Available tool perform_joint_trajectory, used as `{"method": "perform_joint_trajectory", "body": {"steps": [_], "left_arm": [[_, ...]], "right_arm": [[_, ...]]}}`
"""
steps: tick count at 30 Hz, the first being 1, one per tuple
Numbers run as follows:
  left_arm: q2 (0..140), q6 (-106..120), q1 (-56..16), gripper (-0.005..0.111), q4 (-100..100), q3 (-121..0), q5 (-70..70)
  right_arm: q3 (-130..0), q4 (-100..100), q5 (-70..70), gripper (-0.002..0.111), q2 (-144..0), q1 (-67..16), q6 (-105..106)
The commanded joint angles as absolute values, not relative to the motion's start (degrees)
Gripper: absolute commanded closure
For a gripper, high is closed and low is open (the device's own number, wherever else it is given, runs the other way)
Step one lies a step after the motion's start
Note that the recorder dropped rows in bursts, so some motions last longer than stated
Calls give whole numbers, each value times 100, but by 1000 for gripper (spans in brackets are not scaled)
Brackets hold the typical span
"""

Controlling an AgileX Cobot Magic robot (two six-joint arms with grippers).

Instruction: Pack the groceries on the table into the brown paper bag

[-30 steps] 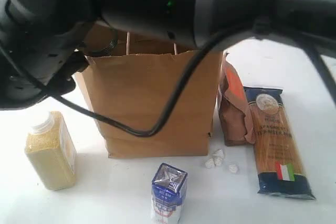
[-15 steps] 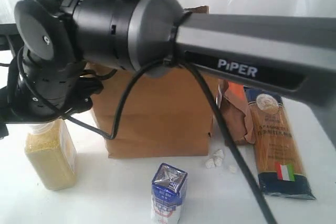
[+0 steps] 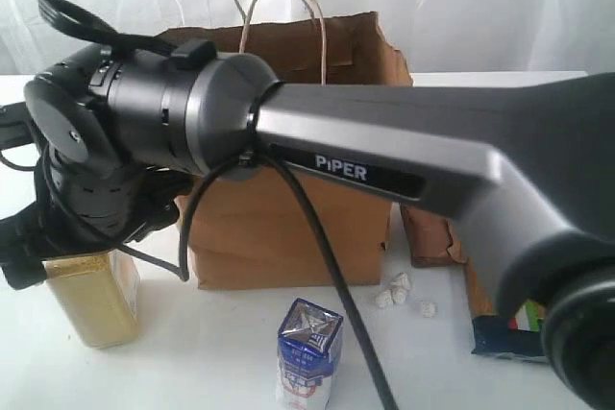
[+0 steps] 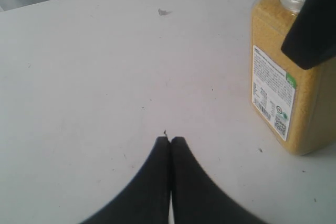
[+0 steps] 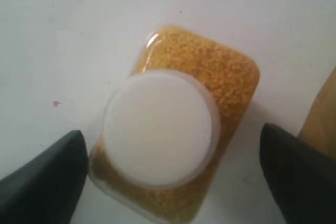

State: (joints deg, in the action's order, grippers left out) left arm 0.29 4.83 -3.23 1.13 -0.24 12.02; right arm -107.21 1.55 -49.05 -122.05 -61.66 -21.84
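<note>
A bottle (image 3: pixel 91 300) of yellow grain stands upright at the lower left of the exterior frame beside the paper bag (image 3: pixel 250 237), its white cap (image 5: pixel 160 127) pointing straight up. The right arm (image 3: pixel 404 165) stretches across the frame, and the right claw (image 5: pixel 173 169) hangs over the cap, spread wide and gripping nothing. The left claw (image 4: pixel 169 141) is clenched above the table (image 4: pixel 79 77).

Yellow grains in the bottle (image 5: pixel 231 82), white cap (image 5: pixel 160 127) on top. Brown paper bag (image 3: pixel 288 237). Blue and white carton (image 3: pixel 307 357). White table (image 4: pixel 79 77). Grey arm (image 3: pixel 432 160).
</note>
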Motion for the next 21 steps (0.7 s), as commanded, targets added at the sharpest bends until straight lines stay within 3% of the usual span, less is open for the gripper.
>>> {"method": "perform_joint_trajectory", "body": {"steps": [1, 10, 21], "left_arm": [[0, 478, -301, 107, 56, 0, 1201], [0, 478, -301, 107, 56, 0, 1201], [0, 478, -301, 107, 56, 0, 1201]], "right_arm": [[-10754, 217, -4818, 26, -12300, -6127, -2171], [-10754, 217, -4606, 41, -12465, -6127, -2171], [-10754, 263, -4360, 40, -12465, -6113, -2032]]}}
